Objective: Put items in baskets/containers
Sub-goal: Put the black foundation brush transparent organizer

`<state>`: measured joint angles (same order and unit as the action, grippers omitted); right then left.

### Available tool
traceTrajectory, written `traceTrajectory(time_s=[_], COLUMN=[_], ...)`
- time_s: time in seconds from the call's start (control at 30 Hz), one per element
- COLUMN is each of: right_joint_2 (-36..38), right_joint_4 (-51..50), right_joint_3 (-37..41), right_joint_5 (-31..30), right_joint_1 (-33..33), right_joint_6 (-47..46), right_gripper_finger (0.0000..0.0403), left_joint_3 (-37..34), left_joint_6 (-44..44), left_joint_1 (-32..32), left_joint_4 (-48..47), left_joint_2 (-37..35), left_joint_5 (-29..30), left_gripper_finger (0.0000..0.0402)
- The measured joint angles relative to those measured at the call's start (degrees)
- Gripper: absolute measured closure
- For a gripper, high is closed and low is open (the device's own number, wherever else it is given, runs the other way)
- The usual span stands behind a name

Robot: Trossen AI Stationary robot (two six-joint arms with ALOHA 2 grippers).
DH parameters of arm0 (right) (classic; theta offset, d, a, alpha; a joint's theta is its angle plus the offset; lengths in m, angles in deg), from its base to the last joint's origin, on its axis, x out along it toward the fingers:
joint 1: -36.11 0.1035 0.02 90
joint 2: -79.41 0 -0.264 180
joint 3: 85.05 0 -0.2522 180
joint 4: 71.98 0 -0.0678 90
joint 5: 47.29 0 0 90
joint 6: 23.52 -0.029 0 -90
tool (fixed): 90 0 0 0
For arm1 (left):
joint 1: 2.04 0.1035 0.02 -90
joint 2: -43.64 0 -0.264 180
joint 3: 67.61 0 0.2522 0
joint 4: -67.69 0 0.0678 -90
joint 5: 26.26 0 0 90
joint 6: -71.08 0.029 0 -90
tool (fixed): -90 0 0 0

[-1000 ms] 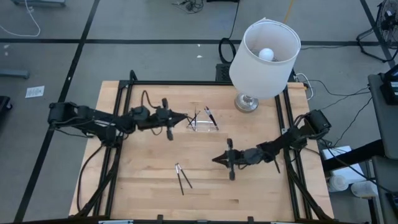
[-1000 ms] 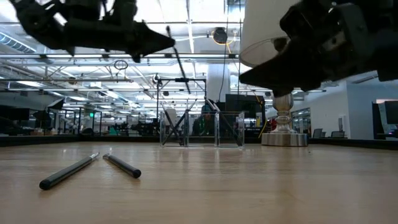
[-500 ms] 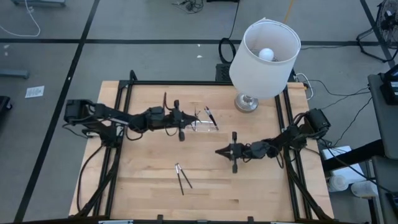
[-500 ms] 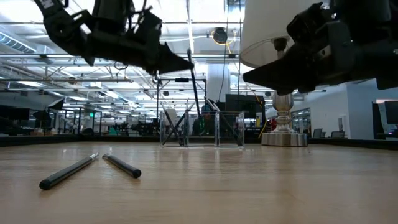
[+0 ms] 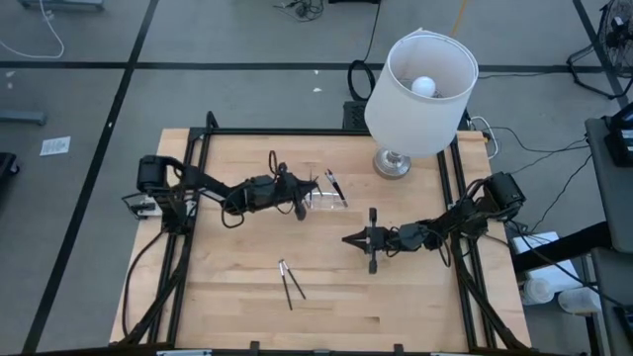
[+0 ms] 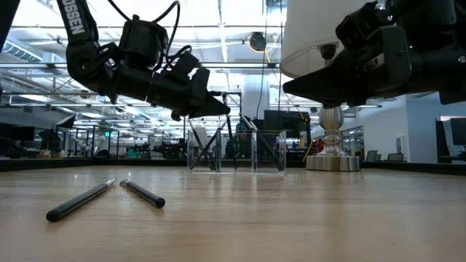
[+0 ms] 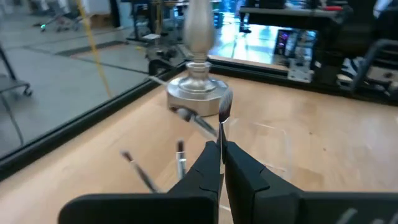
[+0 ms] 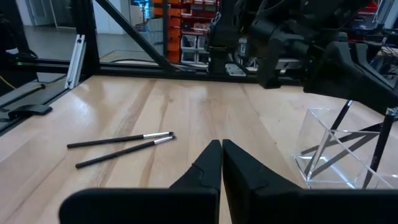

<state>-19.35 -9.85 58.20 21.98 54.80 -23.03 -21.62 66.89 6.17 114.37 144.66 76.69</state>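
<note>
- High view: the left gripper (image 5: 303, 197) hangs at the near-left edge of the small clear plastic tray (image 5: 324, 197) on the pale wooden worktop (image 5: 237, 287). Two thin dark sticks (image 5: 291, 283) lie side by side nearer the front, long axes running roughly front to back. The right gripper (image 5: 348, 238) hovers mid-worktop, well apart from them.
- Low view: the sticks' pale tips (image 6: 111, 182) point toward the tray (image 6: 237, 151).
- Left wrist view: closed fingers (image 7: 239, 163) pinch a thin brush-tipped stick (image 7: 223, 119), upright.
- Right wrist view: the right gripper (image 8: 221, 148) is closed, empty.
</note>
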Motion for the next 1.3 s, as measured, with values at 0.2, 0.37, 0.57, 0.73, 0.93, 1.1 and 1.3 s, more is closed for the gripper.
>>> traceTrajectory(time_s=[0.2, 0.37, 0.57, 0.73, 0.93, 1.1, 1.3], right_joint_2=[0.00, 0.00, 0.00, 0.00, -0.02, -0.04, -0.07], right_joint_4=[-0.02, -0.23, -0.25, -0.48, -1.55, -2.12, -7.78], right_joint_3=[0.00, -0.02, -0.04, -0.04, -0.07, -0.07, -4.89], right_joint_5=[0.01, 0.02, 0.02, 0.03, 0.05, 0.04, -1.35], right_joint_1=[0.00, 0.00, 0.00, 0.02, 0.13, 1.40, 4.06], right_joint_6=[-0.07, -1.46, -2.77, -3.87, -7.43, -9.48, -8.83], right_gripper_finger=[0.0403, 0.0403, 0.0403, 0.0403, 0.0403, 0.0403, 0.0403], left_joint_3=[0.00, 0.00, -0.07, -0.04, -0.04, 0.00, 0.00], left_joint_6=[-2.63, -6.33, -6.90, -7.55, -2.85, 4.73, 3.01], left_joint_1=[0.02, 0.02, -0.50, -1.07, -3.53, -8.51, -17.08], left_joint_4=[-0.06, -0.92, -5.20, -9.11, -18.21, -35.49, -55.71], left_joint_2=[0.02, 0.00, -2.74, -7.10, -15.08, -25.36, -36.43], left_joint_5=[0.97, 2.42, 2.35, 2.66, 2.62, -1.43, -2.45], left_gripper_finger=[0.0391, 0.0381, 0.0337, 0.0304, 0.0274, 0.0267, 0.0266])
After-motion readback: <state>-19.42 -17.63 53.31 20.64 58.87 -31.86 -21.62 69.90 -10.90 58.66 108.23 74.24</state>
